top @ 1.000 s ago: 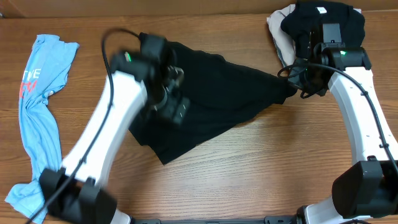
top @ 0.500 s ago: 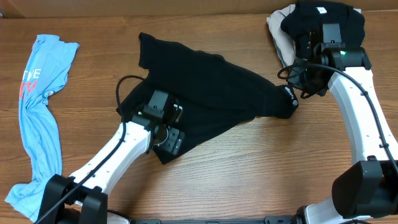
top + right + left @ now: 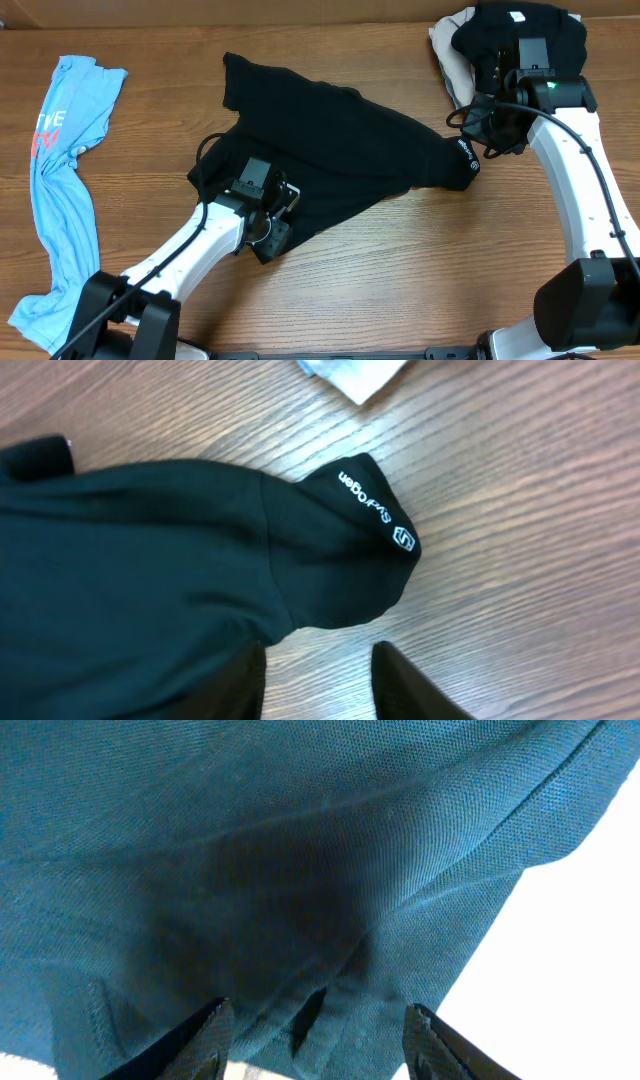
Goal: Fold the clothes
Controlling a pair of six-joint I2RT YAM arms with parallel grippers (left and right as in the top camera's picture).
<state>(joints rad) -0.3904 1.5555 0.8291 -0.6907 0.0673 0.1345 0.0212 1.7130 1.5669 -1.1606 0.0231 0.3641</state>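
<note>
The black T-shirt [image 3: 340, 150] lies spread and rumpled mid-table. My left gripper [image 3: 272, 228] is low over its near-left hem. In the left wrist view the cloth [image 3: 300, 850] fills most of the frame, and the left gripper [image 3: 320, 1045] is open with the hem edge between its fingertips. My right gripper [image 3: 482, 132] hovers by the shirt's right sleeve [image 3: 466, 160], which has a white logo. In the right wrist view the right gripper [image 3: 325, 685] is open over bare wood, just short of the sleeve [image 3: 340, 560]. A light blue red-lettered shirt [image 3: 60, 170] lies at the far left.
A pile of black and beige garments [image 3: 505, 35] sits at the back right corner, behind my right arm. The wooden table [image 3: 420, 270] shows in front of the black shirt. A pale cloth corner [image 3: 355, 375] shows at the top of the right wrist view.
My left arm has swung back from the shirt's far-left part down to its near hem. The right sleeve has dropped onto the table, logo up. The right arm has stayed put.
</note>
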